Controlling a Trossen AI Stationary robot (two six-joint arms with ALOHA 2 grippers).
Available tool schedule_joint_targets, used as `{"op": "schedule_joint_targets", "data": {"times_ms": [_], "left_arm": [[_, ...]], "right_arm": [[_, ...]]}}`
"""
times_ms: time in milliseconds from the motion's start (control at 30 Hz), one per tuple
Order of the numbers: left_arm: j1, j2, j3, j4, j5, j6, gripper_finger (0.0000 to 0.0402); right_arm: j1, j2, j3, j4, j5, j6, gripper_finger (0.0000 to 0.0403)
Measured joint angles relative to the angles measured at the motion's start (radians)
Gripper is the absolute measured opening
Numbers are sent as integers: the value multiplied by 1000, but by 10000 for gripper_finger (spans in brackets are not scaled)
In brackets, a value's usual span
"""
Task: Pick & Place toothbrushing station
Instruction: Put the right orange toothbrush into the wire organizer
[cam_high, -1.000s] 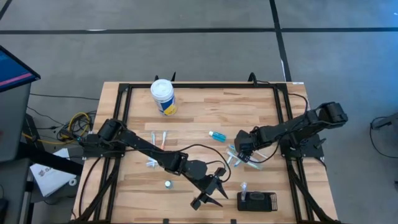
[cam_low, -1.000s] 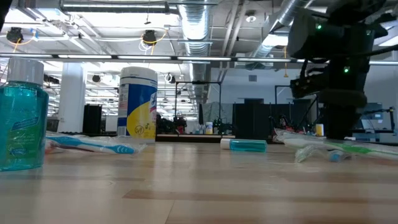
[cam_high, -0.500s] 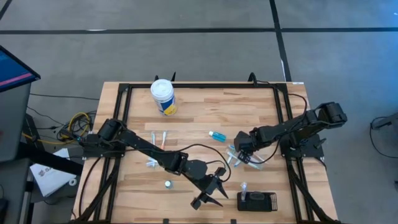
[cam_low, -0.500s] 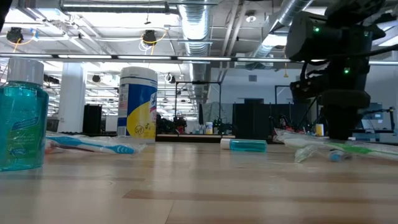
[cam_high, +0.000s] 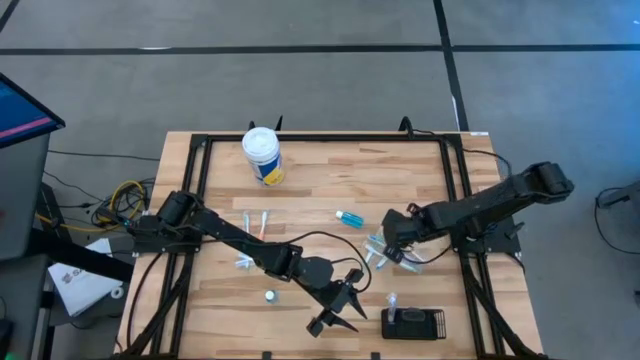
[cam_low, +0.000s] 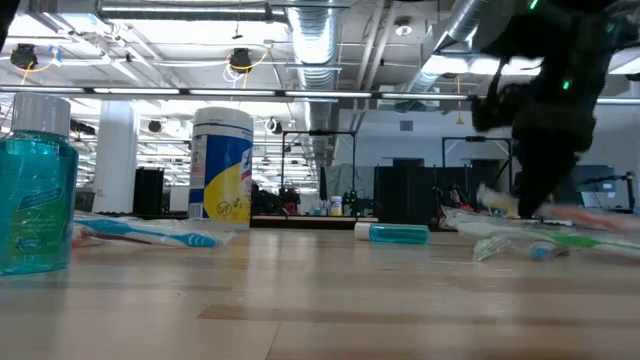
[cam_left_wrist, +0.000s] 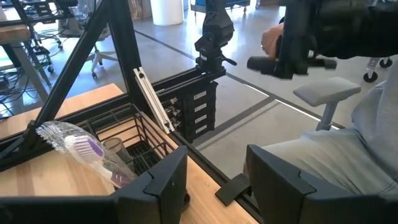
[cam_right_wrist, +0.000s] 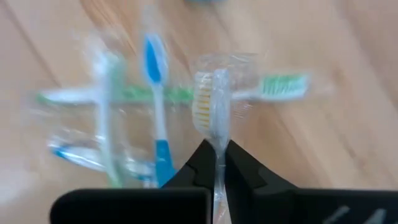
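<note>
The toothbrushing station (cam_high: 415, 323) is a small black holder lying flat at the table's near right. It also shows in the left wrist view (cam_left_wrist: 134, 146). A wrapped purple-bristled toothbrush (cam_left_wrist: 84, 148) leans in it. My left gripper (cam_high: 338, 310) is open and empty just left of the holder, fingers pointing at it (cam_left_wrist: 214, 180). My right gripper (cam_high: 397, 238) hovers over a pile of wrapped toothbrushes (cam_high: 385, 252) at centre right. It is shut on a wrapped toothbrush with yellowish bristles (cam_right_wrist: 205, 93). My right gripper pinches the wrapped toothbrush's handle (cam_right_wrist: 217, 149) between its two fingers, a little behind the head. The fingers come from above, and the brush runs on past their tips along them. Its head stands out over the other brushes on the table.
A white-lidded yellow-and-blue tub (cam_high: 262, 155) stands at the far left. A small blue tube (cam_high: 349, 217) lies mid-table. Two more toothbrushes (cam_high: 255, 226) lie left of centre. A small blue bottle (cam_low: 35, 190) stands near the left arm. A person sits beyond the table (cam_left_wrist: 348, 155).
My right gripper has risen from the toothbrush pile and shifted a little toward the table's right edge, carrying the yellowish-bristled toothbrush with it. Its arm has swung outward. My left arm has kept still.
</note>
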Motion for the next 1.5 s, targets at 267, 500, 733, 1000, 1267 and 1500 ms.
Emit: {"op": "schedule_joint_targets", "data": {"times_ms": [267,500,733,1000,1267,1500], "left_arm": [[4,0,0,0,0,-2,159],[4,0,0,1,0,-2,159],[4,0,0,2,0,-2,159],[4,0,0,2,0,-2,159],[4,0,0,3,0,-2,159],[4,0,0,3,0,-2,159]], "right_arm": [[148,-187,0,16,163,78,5],[298,-281,0,58,326,86,5],[467,-325,0,70,508,103,5],[672,-347,0,85,710,142,5],[885,-347,0,115,909,166,5],[1035,-337,0,122,1053,191,4]]}}
